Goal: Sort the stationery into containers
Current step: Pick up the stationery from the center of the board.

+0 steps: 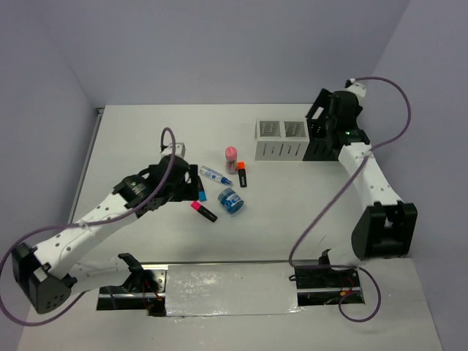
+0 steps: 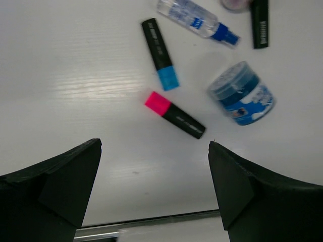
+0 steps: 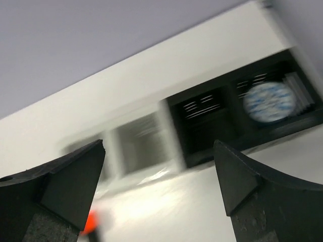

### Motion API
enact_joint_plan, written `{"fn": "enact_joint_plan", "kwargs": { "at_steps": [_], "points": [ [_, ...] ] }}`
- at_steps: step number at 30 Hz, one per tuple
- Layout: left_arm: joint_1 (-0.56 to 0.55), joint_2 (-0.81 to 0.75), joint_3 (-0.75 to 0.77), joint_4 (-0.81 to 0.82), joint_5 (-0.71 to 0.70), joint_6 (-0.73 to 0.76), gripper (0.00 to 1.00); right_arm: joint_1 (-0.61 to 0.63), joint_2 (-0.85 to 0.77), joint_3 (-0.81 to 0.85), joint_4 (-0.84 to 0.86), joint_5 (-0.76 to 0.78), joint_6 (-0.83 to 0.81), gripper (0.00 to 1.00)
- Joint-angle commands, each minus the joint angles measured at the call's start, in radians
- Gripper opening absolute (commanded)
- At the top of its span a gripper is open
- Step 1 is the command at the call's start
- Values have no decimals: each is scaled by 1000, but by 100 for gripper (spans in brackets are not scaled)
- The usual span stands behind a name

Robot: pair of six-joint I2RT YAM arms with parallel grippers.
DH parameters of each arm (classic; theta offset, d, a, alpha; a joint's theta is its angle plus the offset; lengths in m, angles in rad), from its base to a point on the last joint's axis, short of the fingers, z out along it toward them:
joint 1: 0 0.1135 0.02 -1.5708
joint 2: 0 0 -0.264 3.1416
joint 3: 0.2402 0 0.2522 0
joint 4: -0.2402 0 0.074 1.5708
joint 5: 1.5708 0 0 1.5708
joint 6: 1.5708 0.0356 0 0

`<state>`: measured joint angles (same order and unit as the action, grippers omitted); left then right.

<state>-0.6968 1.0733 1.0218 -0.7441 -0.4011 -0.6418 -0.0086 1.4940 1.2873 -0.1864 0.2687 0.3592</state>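
The stationery lies at mid-table: a blue-capped highlighter (image 1: pixel 200 189), a pink-capped highlighter (image 1: pixel 204 211), an orange-capped highlighter (image 1: pixel 241 174), a clear blue-capped bottle (image 1: pixel 216 175), a blue jar (image 1: pixel 232 200) and a pink-capped bottle (image 1: pixel 231 155). My left gripper (image 1: pixel 189 178) is open and empty just left of them. Its wrist view shows the gripper (image 2: pixel 155 145) above the table, with the pink highlighter (image 2: pixel 174 115), blue highlighter (image 2: pixel 160 54), jar (image 2: pixel 242 94) and clear bottle ahead. Two white boxes (image 1: pixel 281 139) and black boxes (image 1: pixel 318 139) stand in a row. My right gripper (image 1: pixel 322 117) is open and empty above the black boxes. A round blue-white object (image 3: pixel 269 102) lies in the far black box (image 3: pixel 298 118).
The right wrist view is blurred; it shows the white boxes (image 3: pixel 139 141), the nearer black box (image 3: pixel 204 126) and an orange cap (image 3: pixel 91 222). The right arm covers part of the black boxes. The table's far edge (image 1: pixel 219 107) meets the wall.
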Motion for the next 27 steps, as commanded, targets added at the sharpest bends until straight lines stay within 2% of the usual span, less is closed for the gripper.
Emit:
{"fn": "enact_joint_plan", "kwargs": {
  "at_steps": [1,3,5,10,12,17,22,27],
  "points": [
    [-114,103,102,97,3,-255,99,166,-158,-52,-146,-34,49,95],
    [-212,202,147,98,-59,-362,99,212,-214,-95,-180,-39,67,95],
    [-271,267,202,83,-125,-539,99,242,-299,-154,-224,-52,73,96],
    [-360,508,364,-159,-238,-1032,99,246,-512,-273,-254,-62,63,100],
    [-383,608,409,-241,-258,-1169,99,243,-547,-269,-303,-52,47,100],
    [-388,804,546,-345,-246,-1274,99,242,-618,-252,-349,-141,11,100],
    [-374,885,600,-408,-258,-1343,99,242,-650,-266,-349,-226,-20,100],
    [-340,944,643,-402,-260,-1293,99,242,-673,-290,-335,-264,-37,100]
  ]
}}
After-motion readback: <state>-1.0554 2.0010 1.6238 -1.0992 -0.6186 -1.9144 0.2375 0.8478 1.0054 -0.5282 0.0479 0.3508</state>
